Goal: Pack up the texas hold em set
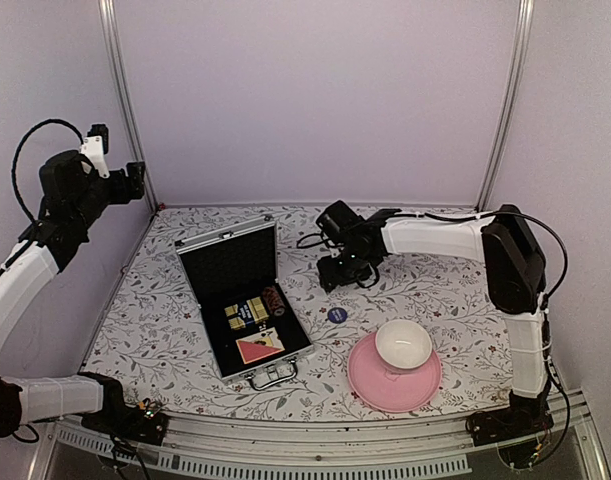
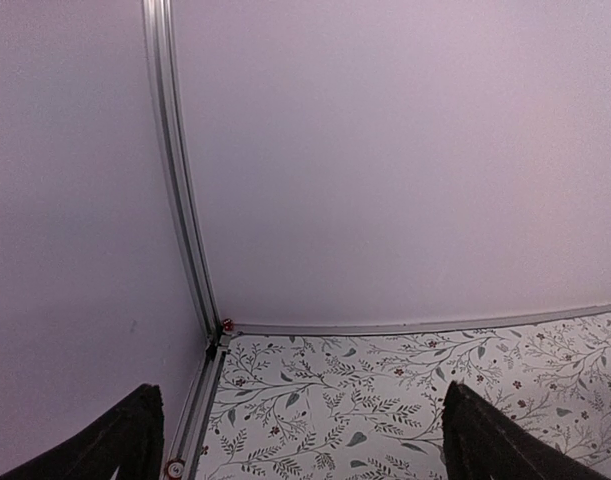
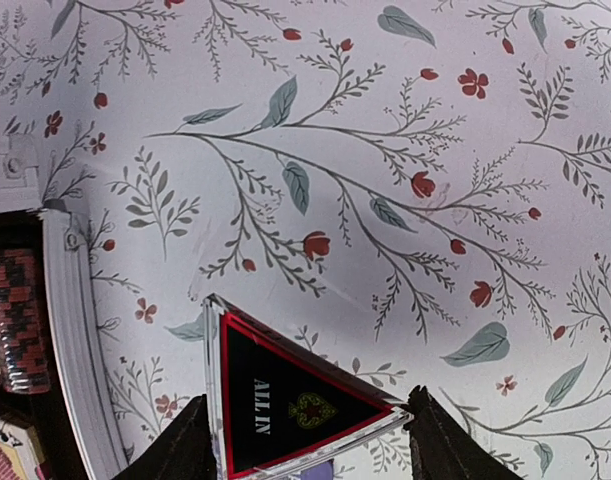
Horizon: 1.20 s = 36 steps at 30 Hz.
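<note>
While I am watching from the top camera, the case (image 1: 243, 300) is lying open on the worktop (image 1: 435, 290), its lid (image 1: 228, 255) standing up at the far side. Sitting inside are the gold box (image 1: 247, 312), the red box (image 1: 257, 347) and the chips (image 1: 275, 298). The disc (image 1: 336, 314) is lying outside on the worktop, just right of the case and near the plate (image 1: 370, 385), which is carrying the bowl (image 1: 403, 345). The right tool (image 1: 337, 272) is hanging low just beyond the disc. The left tool (image 1: 135, 182) is hovering high by the left wall, well apart from everything.

Through the left wrist camera I am seeing its fingers (image 2: 105, 445) spread wide with nothing between them, facing the far left corner of the worktop.

Through the right wrist camera I am seeing the fingers (image 3: 180, 450) pinching the token (image 3: 285, 410), a black triangle with a red border and clear edge, reading ALL IN. One finger is pressing at each end. I cannot tell whether it is touching the worktop. The case rim and the chips are showing at the left edge.
</note>
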Motion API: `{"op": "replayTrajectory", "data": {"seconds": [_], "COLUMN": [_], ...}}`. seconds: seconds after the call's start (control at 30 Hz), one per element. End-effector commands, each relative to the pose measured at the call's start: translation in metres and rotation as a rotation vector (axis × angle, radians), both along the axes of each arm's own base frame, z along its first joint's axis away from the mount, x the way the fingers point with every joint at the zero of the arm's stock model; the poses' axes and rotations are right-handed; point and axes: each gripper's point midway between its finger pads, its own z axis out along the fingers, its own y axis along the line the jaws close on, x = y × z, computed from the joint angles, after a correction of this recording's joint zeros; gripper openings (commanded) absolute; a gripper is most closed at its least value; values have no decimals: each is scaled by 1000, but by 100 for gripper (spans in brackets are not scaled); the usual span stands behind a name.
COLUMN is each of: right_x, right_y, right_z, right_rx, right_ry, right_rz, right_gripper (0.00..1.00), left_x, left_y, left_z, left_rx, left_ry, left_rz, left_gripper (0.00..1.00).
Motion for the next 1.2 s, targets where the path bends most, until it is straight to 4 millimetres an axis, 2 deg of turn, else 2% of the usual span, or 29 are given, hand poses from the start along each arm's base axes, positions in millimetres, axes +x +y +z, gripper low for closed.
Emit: {"op": "replayTrajectory", "data": {"seconds": [0.0,0.13,0.3,0.53,0.63,0.9,1.17], "right_x": [-27,-59,-90,-111,-113,-103,-99], "right_y": [12,37,73,120,134,158,172], "right_z": [31,37,38,37,36,25,15], "right_rx": [95,144,187,227,240,230,201], "right_ry": [28,68,100,100,80,6,-37], "right_rz": [50,98,155,242,280,368,489], "right_gripper": [56,55,55,54,54,55,55], "left_x": [0,0,1,-1,-1,1,2], "left_y": [2,1,1,3,3,4,4], "left_z": [2,2,1,2,2,0,-2], "left_rx": [-2,-3,-5,-2,1,4,8], "left_ry": [-16,-17,-15,-18,-18,-14,-8], "left_rz": [-1,-3,-4,7,9,12,17], "left_gripper": [97,97,97,97,97,97,97]}}
